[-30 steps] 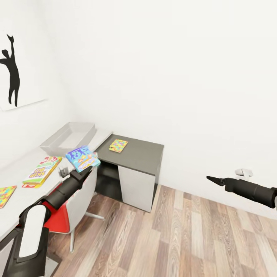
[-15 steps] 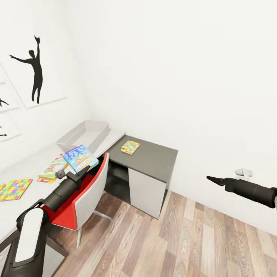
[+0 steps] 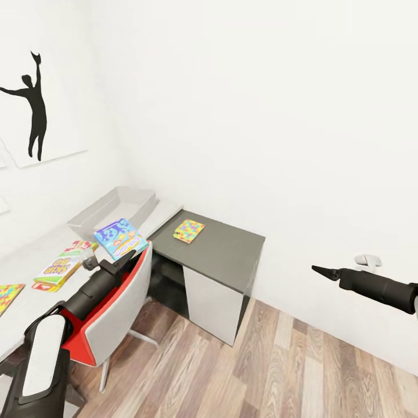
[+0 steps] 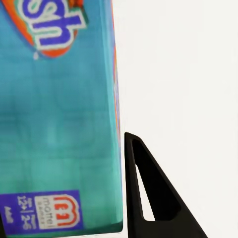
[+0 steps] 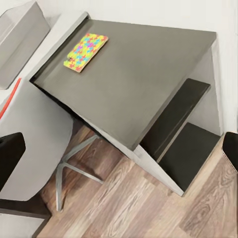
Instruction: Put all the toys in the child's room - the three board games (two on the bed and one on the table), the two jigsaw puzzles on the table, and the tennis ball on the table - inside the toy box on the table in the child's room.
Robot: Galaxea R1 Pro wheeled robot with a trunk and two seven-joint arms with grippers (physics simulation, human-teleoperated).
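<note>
My left gripper (image 3: 129, 256) is shut on a blue board game (image 3: 120, 237), held in the air over the red-and-grey chair beside the table (image 3: 26, 259). In the left wrist view the game's teal face (image 4: 59, 124) lies against one black finger (image 4: 148, 198). The light-grey toy box (image 3: 113, 208) sits at the table's far end. A second board game (image 3: 58, 268) lies on the white top. One jigsaw puzzle (image 3: 188, 230) (image 5: 85, 51) rests on the dark grey cabinet, another (image 3: 6, 296) at the table's near left. My right gripper (image 3: 319, 270) hovers open over the floor. The tennis ball and bed are out of view.
A red-and-grey swivel chair (image 3: 107, 305) stands between me and the table. The dark grey cabinet (image 3: 223, 247) with open shelves adjoins the table's end by the white wall. Wood-plank floor (image 3: 278, 366) stretches to the right. A black silhouette print (image 3: 33, 107) hangs on the left wall.
The whole picture swung right and then partly back left, so the camera has moved. The left gripper still holds the blue board game. The right arm keeps its place in the view.
</note>
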